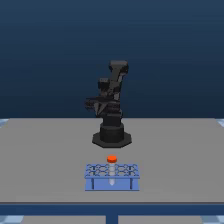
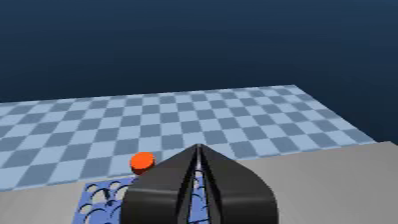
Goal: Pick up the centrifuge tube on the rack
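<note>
On the grey bench stands the blue rack, a low block with a grid of round holes on top and two dark vertical bars on its near face. The centrifuge tube stands upright in the rack, at the middle of the edge nearest the arm; its round orange-red cap shows above the holes (the slim whitish body shows through the near face). Beyond the rack, the dark robot arm rises from its octagonal base, folded upright, well apart from the rack. In the wrist view the gripper fills the foreground, its two dark fingers pressed together to a narrow seam with nothing between them. The orange-red cap appears just beside the fingertips, not touching them, with part of the rack below it. A blue checkered floor stretches beyond the bench edge.
</note>
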### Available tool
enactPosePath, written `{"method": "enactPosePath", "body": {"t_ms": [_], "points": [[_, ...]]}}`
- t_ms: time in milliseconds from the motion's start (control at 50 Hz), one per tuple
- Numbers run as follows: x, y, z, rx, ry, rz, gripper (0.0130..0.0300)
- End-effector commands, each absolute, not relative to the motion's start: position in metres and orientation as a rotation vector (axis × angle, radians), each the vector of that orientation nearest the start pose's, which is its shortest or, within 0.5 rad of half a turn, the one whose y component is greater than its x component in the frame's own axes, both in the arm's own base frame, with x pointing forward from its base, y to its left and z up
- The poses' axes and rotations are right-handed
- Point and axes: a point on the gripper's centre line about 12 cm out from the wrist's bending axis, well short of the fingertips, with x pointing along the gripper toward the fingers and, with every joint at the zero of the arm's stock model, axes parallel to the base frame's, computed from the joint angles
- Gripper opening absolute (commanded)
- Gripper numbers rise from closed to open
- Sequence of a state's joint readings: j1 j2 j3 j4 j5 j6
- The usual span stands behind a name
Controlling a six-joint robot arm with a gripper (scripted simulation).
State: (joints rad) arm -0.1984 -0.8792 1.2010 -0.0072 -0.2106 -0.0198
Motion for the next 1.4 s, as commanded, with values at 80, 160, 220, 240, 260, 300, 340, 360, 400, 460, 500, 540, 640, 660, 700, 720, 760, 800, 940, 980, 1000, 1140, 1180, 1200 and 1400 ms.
{"method": "enactPosePath", "body": {"t_ms": [80,160,220,240,260,300,340,360,400,460,500,540,640,660,700,720,760,800,940,980,1000,1140,1180,1200,1400], "points": [[0.205,-0.041,0.256,-0.016,0.113,-0.195,0.03],[0.205,-0.041,0.256,-0.016,0.113,-0.195,0.03],[0.205,-0.041,0.256,-0.016,0.113,-0.195,0.03],[0.205,-0.041,0.256,-0.016,0.113,-0.195,0.03],[0.205,-0.041,0.256,-0.016,0.113,-0.195,0.03],[0.205,-0.041,0.256,-0.016,0.113,-0.195,0.03],[0.205,-0.041,0.256,-0.016,0.113,-0.195,0.03],[0.205,-0.041,0.256,-0.016,0.113,-0.195,0.03],[0.205,-0.041,0.256,-0.016,0.113,-0.195,0.03],[0.205,-0.041,0.256,-0.016,0.114,-0.195,0.03],[0.205,-0.041,0.256,-0.016,0.114,-0.195,0.03],[0.205,-0.041,0.256,-0.015,0.115,-0.195,0.03],[0.207,-0.041,0.256,-0.015,0.118,-0.193,0.03],[0.208,-0.04,0.255,-0.015,0.121,-0.191,0.03],[0.208,-0.04,0.255,-0.015,0.121,-0.191,0.03],[0.209,-0.04,0.255,-0.015,0.124,-0.19,0.03],[0.21,-0.039,0.254,-0.015,0.129,-0.187,0.03],[0.21,-0.039,0.254,-0.015,0.129,-0.187,0.03],[0.217,-0.038,0.252,-0.014,0.148,-0.178,0.03],[0.219,-0.037,0.251,-0.014,0.156,-0.175,0.03],[0.219,-0.037,0.251,-0.014,0.156,-0.175,0.03],[0.23,-0.034,0.247,-0.013,0.188,-0.16,0.03],[0.234,-0.032,0.246,-0.012,0.199,-0.155,0.03],[0.234,-0.032,0.246,-0.012,0.199,-0.155,0.03],[0.251,-0.027,0.239,-0.011,0.25,-0.131,0.03]]}}
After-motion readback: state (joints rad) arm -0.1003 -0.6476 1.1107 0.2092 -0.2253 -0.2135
